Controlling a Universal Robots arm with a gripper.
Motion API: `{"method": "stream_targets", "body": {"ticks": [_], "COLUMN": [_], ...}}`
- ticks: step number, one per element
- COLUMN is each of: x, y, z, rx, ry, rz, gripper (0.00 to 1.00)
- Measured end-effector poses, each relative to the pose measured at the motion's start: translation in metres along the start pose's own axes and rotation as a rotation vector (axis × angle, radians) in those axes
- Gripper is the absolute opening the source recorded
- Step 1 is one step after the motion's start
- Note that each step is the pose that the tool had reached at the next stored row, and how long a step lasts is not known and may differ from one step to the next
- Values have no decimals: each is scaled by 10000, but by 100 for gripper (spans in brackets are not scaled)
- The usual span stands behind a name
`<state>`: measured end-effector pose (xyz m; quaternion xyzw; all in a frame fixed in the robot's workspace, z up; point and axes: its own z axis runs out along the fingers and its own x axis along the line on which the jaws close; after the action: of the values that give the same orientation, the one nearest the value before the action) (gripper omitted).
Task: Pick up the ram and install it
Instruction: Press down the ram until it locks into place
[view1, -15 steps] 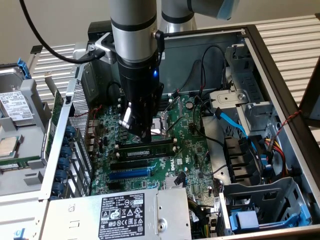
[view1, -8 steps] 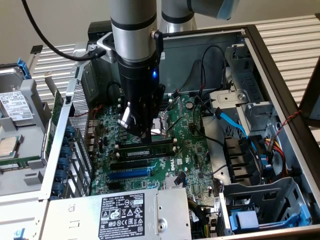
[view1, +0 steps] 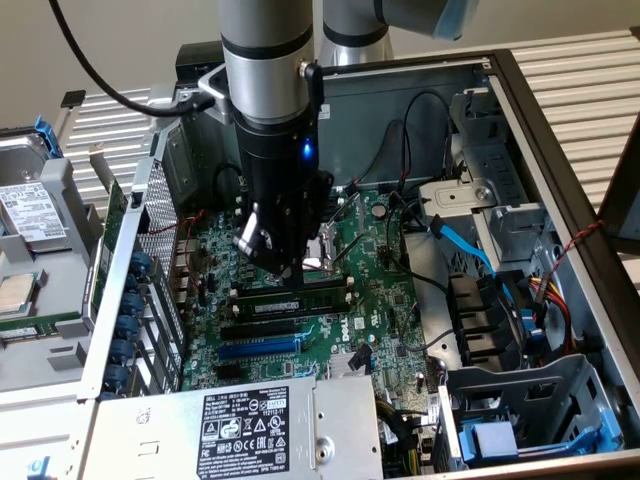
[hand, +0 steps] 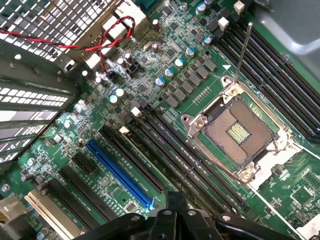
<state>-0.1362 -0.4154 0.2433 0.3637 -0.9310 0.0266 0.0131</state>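
The ram (view1: 300, 297) is a dark-green stick standing on edge in a black slot of the motherboard (view1: 375, 300), just in front of the CPU socket (view1: 335, 245). In the wrist view the ram's thin pale top edge (hand: 147, 160) runs straight toward my fingertips. My gripper (view1: 290, 280) hangs directly over the middle of the stick, its tips down at the stick's top edge. The gripper (hand: 175, 200) looks shut, its fingers meeting in one narrow point. Whether the tips press on the stick or hover just above it is unclear.
The work sits inside an open PC case. Beside the ram are more black slots (view1: 262, 330) and a blue slot (view1: 258, 349). The power supply (view1: 245, 430) is in front, and a drive cage with cables (view1: 500, 290) is at the exterior view's right. The socket lever (hand: 242, 50) stands up.
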Motion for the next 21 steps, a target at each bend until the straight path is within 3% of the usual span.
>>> {"method": "stream_targets", "body": {"ticks": [6,21], "x": [0,0], "y": [1,0], "z": [0,0], "rx": [-9,-96], "ry": [18,100], "rz": [704,2739], "gripper": [11,11]}}
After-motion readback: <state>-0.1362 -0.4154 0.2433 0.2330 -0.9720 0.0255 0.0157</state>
